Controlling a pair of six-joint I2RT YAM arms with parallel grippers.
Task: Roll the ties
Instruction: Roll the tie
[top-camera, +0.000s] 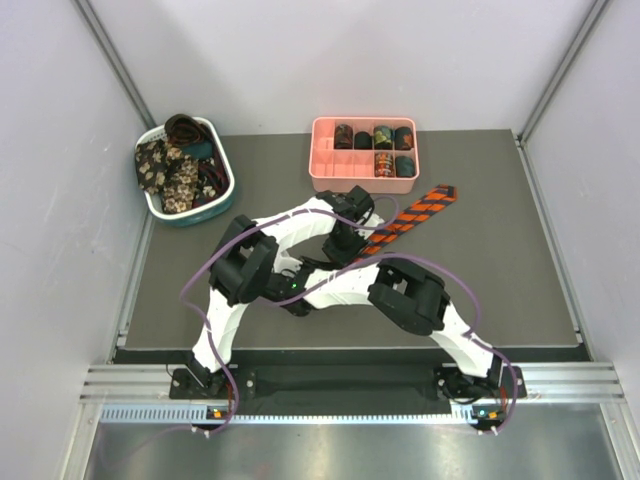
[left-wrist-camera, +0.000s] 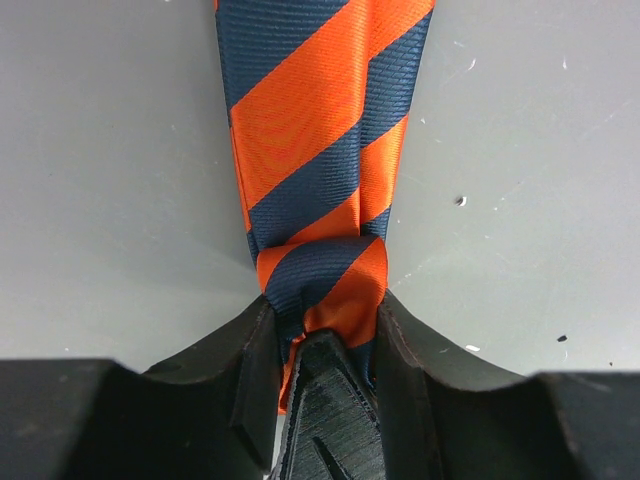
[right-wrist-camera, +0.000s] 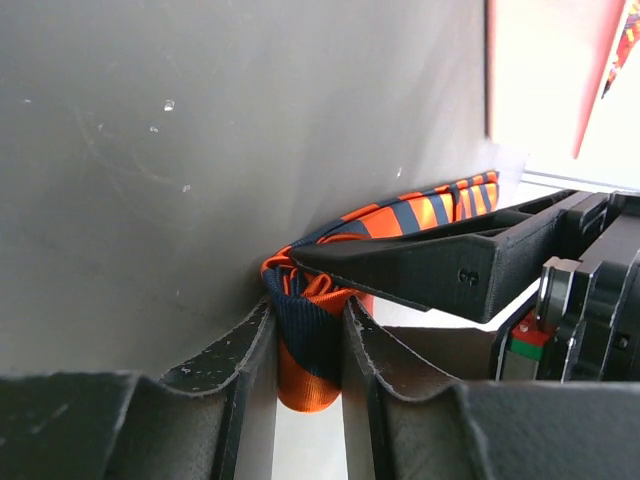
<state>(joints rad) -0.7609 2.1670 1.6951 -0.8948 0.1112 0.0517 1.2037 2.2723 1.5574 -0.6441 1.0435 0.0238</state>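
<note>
An orange-and-dark striped tie (top-camera: 420, 210) lies diagonally on the grey mat, and its near end is rolled into a small coil (left-wrist-camera: 325, 275). My left gripper (left-wrist-camera: 325, 305) is opening around that coil, the strip (left-wrist-camera: 320, 130) running straight away from it. My right gripper (right-wrist-camera: 308, 325) comes in crosswise and is shut on the same coil, with a fold of striped fabric (right-wrist-camera: 305, 385) pinched between its fingers. One right finger (left-wrist-camera: 325, 400) shows between the left fingers. A left finger (right-wrist-camera: 420, 270) lies across the coil. From above, both grippers (top-camera: 358, 247) meet there, partly hidden by the arms.
A pink compartment tray (top-camera: 362, 182) at the back centre holds several rolled ties (top-camera: 383, 140). A white-and-teal basket (top-camera: 190, 215) at the back left holds floral and dark ties (top-camera: 170, 170). Both forearms cross over the mat's middle.
</note>
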